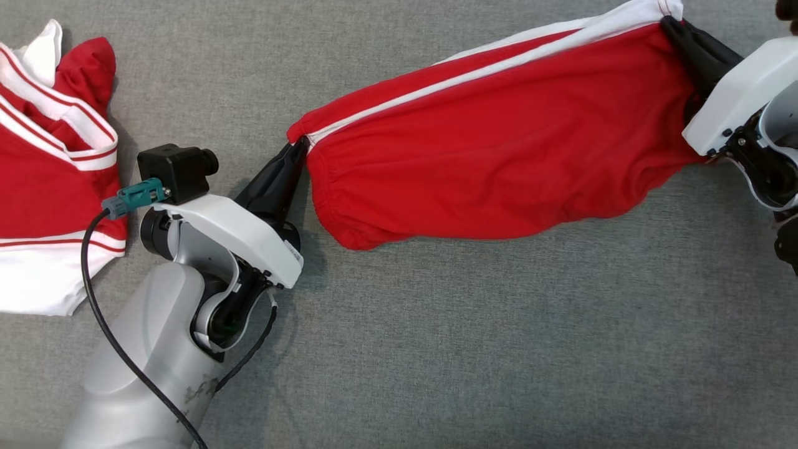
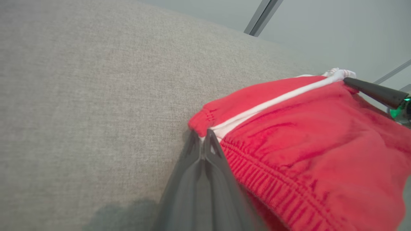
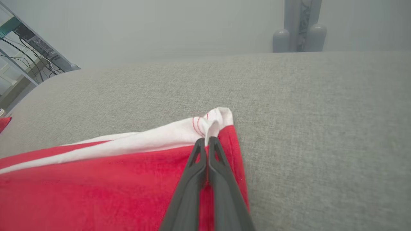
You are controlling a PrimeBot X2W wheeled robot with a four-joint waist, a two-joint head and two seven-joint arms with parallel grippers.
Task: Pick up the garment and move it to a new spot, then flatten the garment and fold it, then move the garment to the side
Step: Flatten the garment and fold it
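Observation:
A red garment [image 1: 499, 149] with a white side stripe hangs stretched between my two grippers above the grey cloth surface. My left gripper [image 1: 300, 146] is shut on its left corner by the elastic waistband [image 2: 257, 166]. My right gripper [image 1: 670, 25] is shut on the white hem corner at the upper right. In the left wrist view the left gripper [image 2: 203, 134] pinches the garment [image 2: 321, 134] at the stripe's end. The right gripper [image 3: 207, 141] clamps the bunched white hem of the garment [image 3: 96, 179] in the right wrist view.
Another red and white garment [image 1: 43, 174] lies crumpled at the left edge of the grey surface [image 1: 467, 349]. A black cable [image 1: 100, 312] runs along my left forearm. Shelving with wires [image 3: 29, 54] stands beyond the surface's far corner.

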